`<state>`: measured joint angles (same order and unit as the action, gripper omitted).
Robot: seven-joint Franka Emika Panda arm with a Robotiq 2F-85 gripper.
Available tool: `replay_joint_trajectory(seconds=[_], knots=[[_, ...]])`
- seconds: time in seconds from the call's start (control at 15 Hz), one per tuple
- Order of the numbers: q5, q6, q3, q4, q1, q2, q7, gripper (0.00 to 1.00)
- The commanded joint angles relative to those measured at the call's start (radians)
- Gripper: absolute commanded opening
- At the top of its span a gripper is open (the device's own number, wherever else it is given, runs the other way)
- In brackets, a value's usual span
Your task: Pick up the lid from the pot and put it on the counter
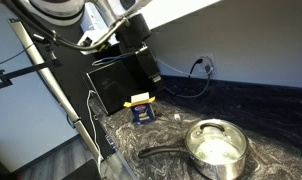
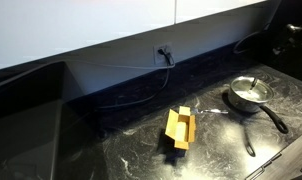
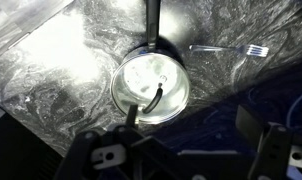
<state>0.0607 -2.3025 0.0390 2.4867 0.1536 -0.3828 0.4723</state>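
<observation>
the panda arm's gripper [image 3: 186, 150] hangs wide open and empty above the glass lid [image 3: 151, 85], which sits on the steel pot [image 3: 152, 22] on the marbled black counter [image 3: 226, 85]; a clean lift likely means centring over the knob [image 3: 153, 97] before descending and closing.

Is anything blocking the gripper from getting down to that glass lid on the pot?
Nothing visible. In the wrist view the gripper looks down on the lid with only air between. The fork lies on the counter beside the pot, and the box stands well apart.
</observation>
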Motion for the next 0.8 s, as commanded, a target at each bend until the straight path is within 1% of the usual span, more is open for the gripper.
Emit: replay_joint_trajectory(seconds=[0.0,0.27,0.47,0.6,0.73], knots=[[0.047,-0.079,0.018,-0.037,0.063,0.116,0.191,1.0],[0.099,-0.151,-0.004,-0.054,0.088,0.217,0.416,1.0],[0.168,-0.208,-0.027,-0.073,0.09,0.296,0.575,1.0],[0.208,-0.214,-0.049,-0.094,0.075,0.348,0.643,1.0],[0.235,-0.215,-0.072,-0.116,0.057,0.396,0.683,1.0]])
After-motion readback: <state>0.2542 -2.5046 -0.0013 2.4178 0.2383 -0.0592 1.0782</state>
